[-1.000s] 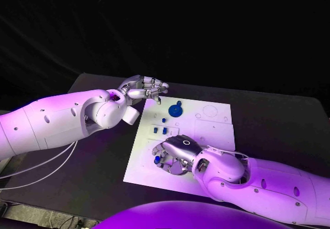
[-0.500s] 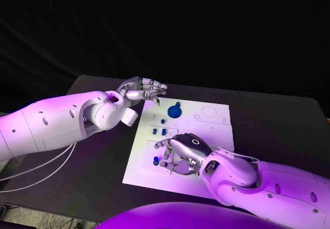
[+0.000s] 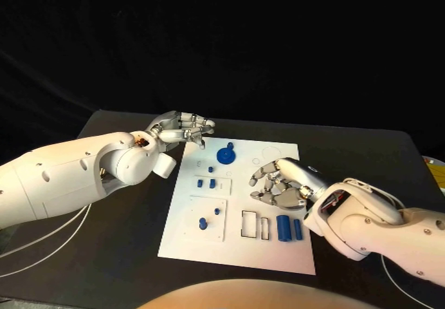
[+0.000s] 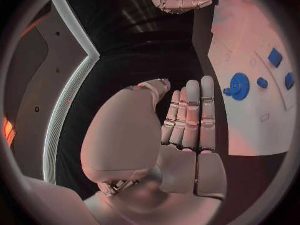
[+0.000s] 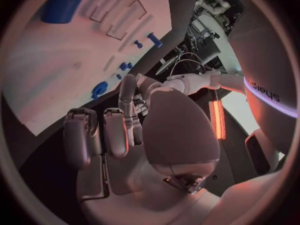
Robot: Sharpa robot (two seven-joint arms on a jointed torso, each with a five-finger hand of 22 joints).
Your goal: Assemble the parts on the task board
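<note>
Right hand (image 3: 278,185) lifted off task board (image 3: 243,241) (empty).

Black table (image 3: 371,161) against dark backdrop (image 3: 278,58); pale cables (image 3: 37,248) trailing off near edge; glowing orange strip (image 5: 217,119) in room beyond.

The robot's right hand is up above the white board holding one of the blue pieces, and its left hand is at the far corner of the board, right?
Not quite. The right hand is above the task board, but it holds nothing: in the head view its fingers are apart with no blue part between them. The blue parts, like the round gear, lie on the board. The left hand is at the board's far corner, as you said.
</note>
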